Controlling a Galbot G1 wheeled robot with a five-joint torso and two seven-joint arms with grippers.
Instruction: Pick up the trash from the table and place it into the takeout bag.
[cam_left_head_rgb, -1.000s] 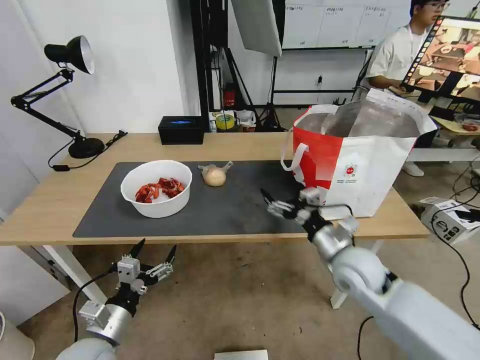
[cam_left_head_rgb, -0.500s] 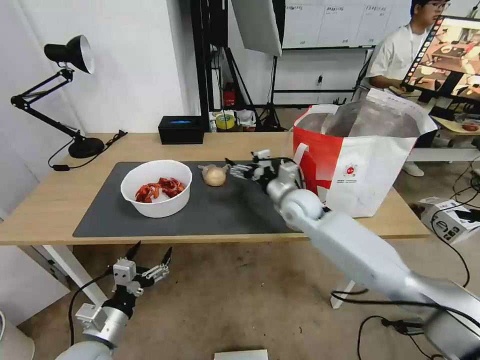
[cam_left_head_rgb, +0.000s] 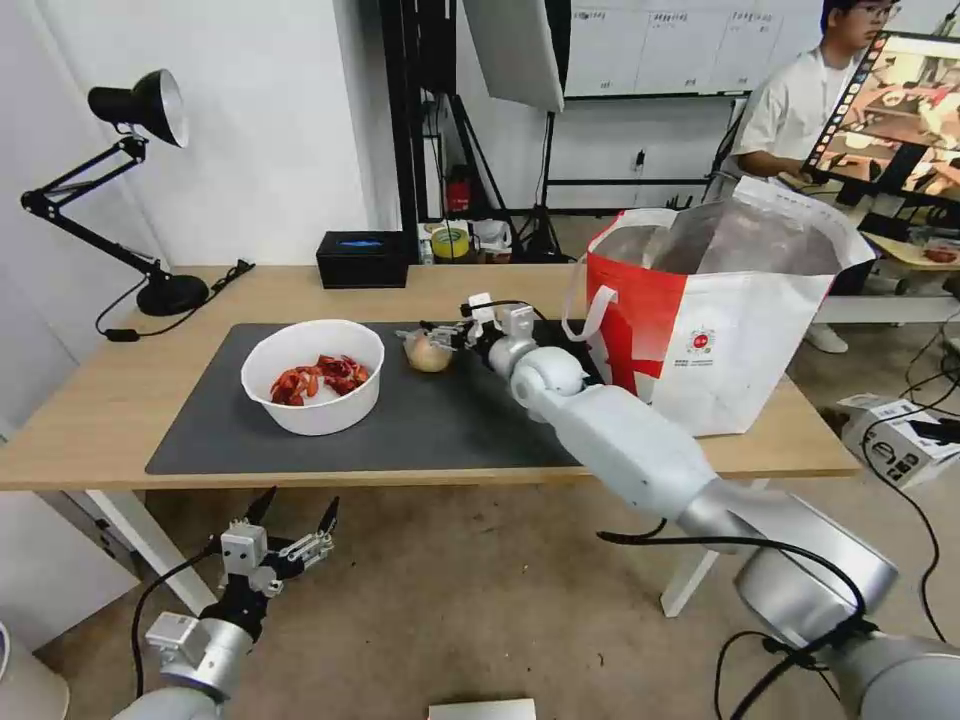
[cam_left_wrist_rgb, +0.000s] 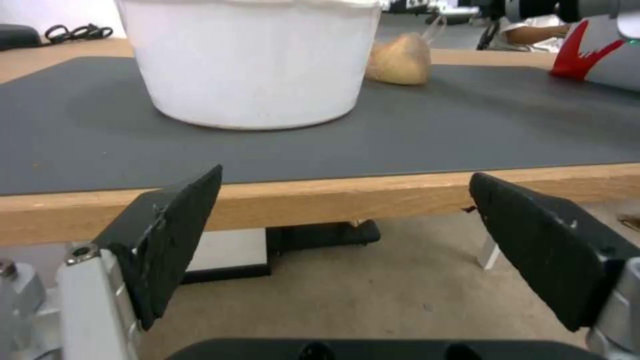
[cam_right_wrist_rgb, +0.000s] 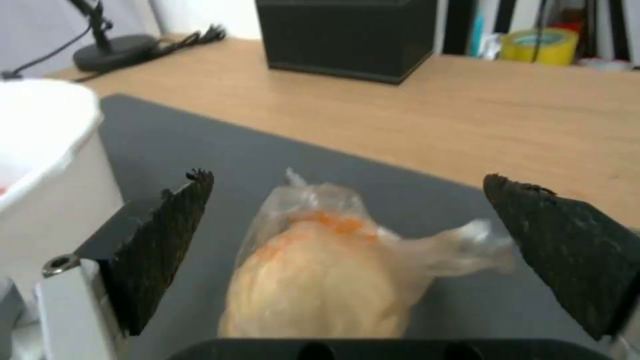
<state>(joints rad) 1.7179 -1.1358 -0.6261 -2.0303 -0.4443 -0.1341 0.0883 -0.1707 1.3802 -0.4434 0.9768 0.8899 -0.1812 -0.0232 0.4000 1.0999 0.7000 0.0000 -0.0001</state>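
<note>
Jaws, right: spread wide, nothing gripped; the knotted clear bag (cam_right_wrist_rgb: 327, 270) is seen between the two fingers, untouched.
Right gripper (cam_left_head_rgb: 447, 335): held low over the dark grey mat (cam_left_head_rgb: 460, 420), at the bag's side nearest the takeout bag (cam_left_head_rgb: 720, 310).
Jaws, left: spread wide, nothing gripped.
Left gripper (cam_left_head_rgb: 290, 520): held below the table (cam_left_head_rgb: 100, 400) edge, on the near side of the mat.
Knotted clear bag: laid on the mat, beige lump inside, beside the white bowl (cam_left_head_rgb: 313, 375).
White bowl: stood on the mat, red shells inside.
Takeout bag: stood upright partly on the mat's far-right end, mouth open.
Black box (cam_left_head_rgb: 362, 259): set on the bare wood beyond the mat.
</note>
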